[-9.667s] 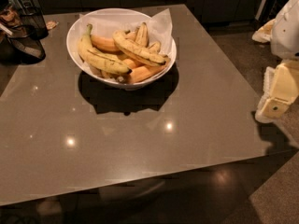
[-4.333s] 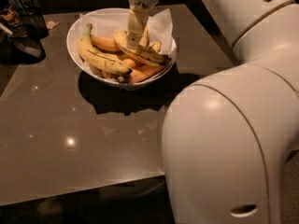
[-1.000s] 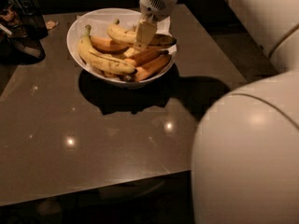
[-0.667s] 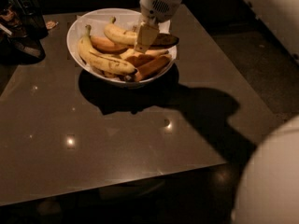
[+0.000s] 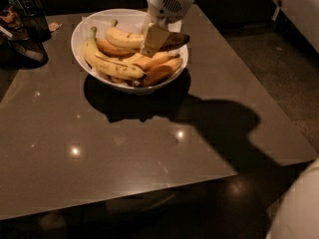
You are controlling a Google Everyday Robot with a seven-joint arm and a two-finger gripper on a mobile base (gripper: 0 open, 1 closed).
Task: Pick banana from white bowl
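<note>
The white bowl stands at the far side of the dark table and holds several bananas. The banana, yellow with a nearly black right end, lies across the top of the pile. My gripper comes down from above and is shut on the banana's right half, just left of the dark end. A beige finger covers the middle of the banana. A fatter yellow banana with dark streaks and orange-toned bananas lie below it in the bowl.
A dark wire-mesh basket and dark clutter stand at the table's far left corner. The brown table extends toward me. Its right edge drops to the floor. My white body fills the bottom right corner.
My gripper stays on the banana, whose dark end sits slightly higher over the bowl's rim. My white arm bulk has swung partly out of view to the right.
</note>
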